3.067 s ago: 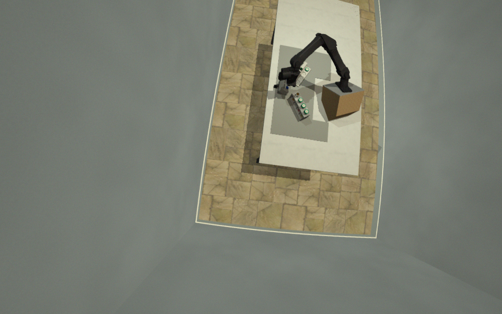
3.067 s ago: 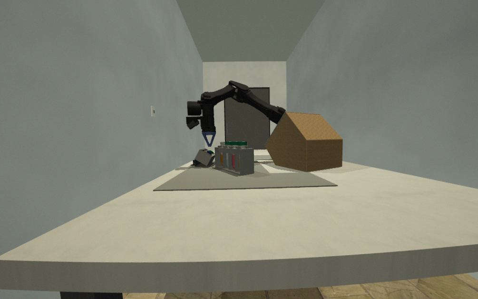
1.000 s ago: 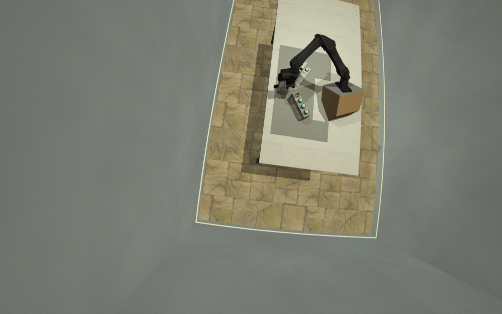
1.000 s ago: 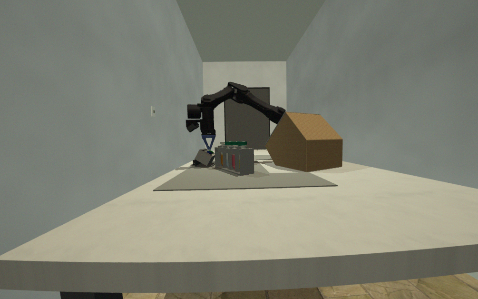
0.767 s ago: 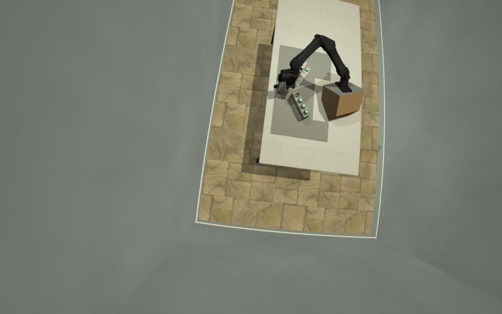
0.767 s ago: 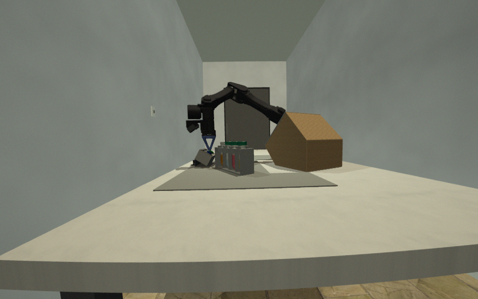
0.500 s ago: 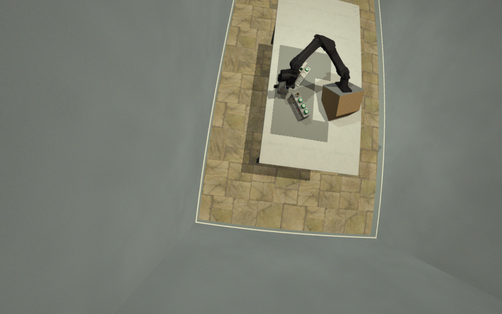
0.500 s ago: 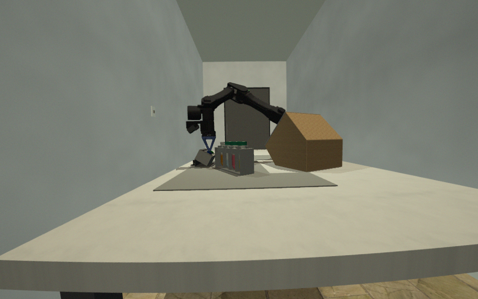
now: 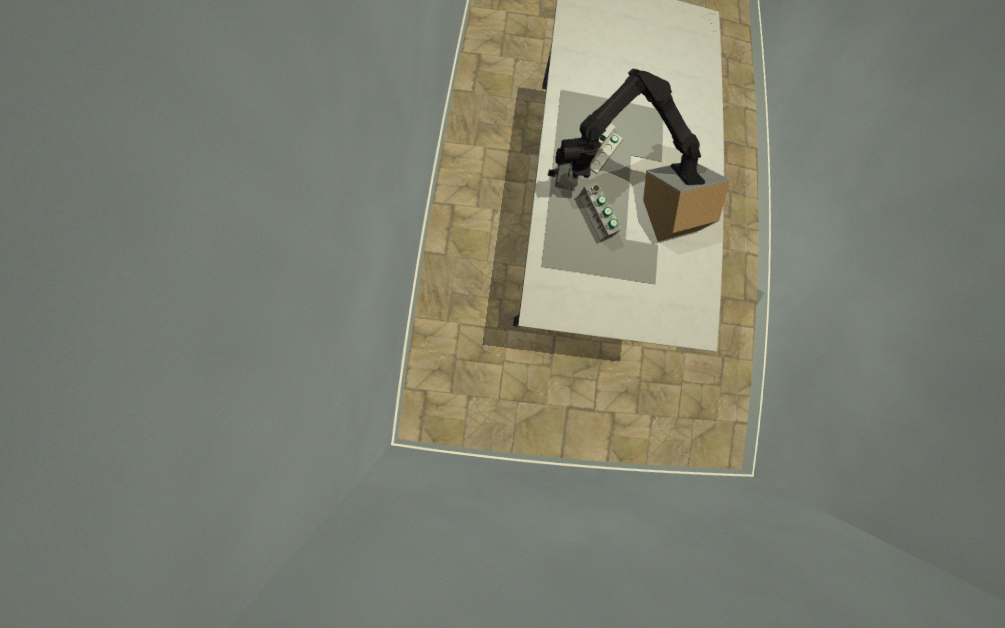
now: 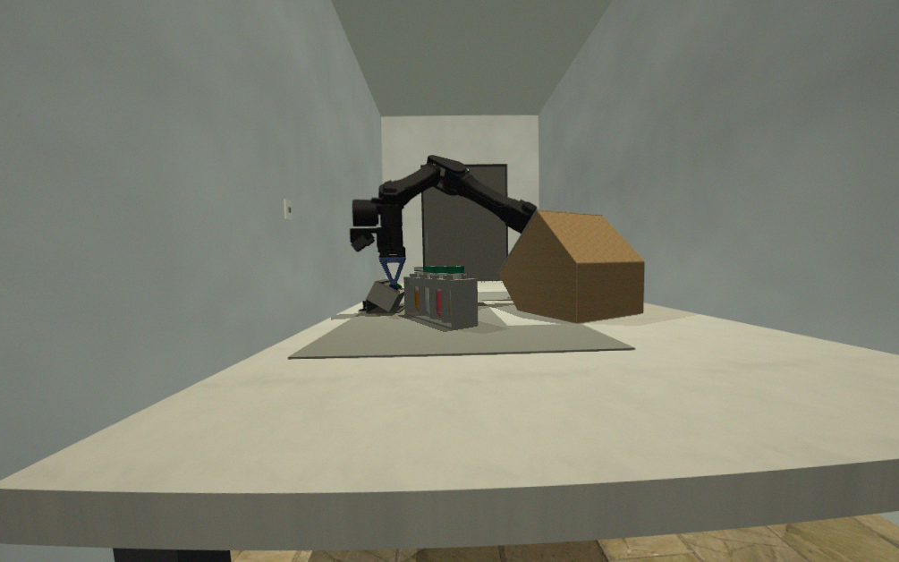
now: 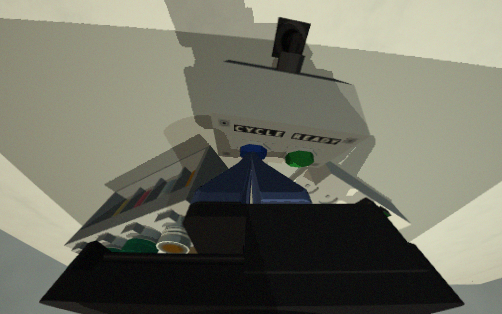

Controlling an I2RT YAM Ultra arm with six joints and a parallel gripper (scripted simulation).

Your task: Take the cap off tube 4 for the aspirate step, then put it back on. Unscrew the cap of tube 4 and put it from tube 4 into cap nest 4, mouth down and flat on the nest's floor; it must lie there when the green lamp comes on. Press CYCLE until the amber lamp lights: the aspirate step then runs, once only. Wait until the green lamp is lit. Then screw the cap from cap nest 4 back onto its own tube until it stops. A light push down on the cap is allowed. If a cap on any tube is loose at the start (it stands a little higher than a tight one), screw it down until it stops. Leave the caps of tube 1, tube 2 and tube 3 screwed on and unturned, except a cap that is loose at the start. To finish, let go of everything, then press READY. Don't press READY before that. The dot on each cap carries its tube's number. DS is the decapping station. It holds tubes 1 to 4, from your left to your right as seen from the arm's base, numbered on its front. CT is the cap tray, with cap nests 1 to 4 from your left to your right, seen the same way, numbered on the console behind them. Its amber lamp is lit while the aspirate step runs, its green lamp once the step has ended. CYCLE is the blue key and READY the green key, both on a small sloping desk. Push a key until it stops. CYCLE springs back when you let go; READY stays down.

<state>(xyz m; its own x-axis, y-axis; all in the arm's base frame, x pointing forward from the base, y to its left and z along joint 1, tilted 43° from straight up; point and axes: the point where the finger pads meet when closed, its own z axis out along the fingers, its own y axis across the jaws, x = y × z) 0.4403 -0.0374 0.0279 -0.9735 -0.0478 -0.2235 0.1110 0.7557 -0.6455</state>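
Arm [image 10: 466, 183] bent at the elbow, wrist pointing straight down; gripper [image 11: 253, 159] fully closed, blue fingers pressed together, nothing held between them
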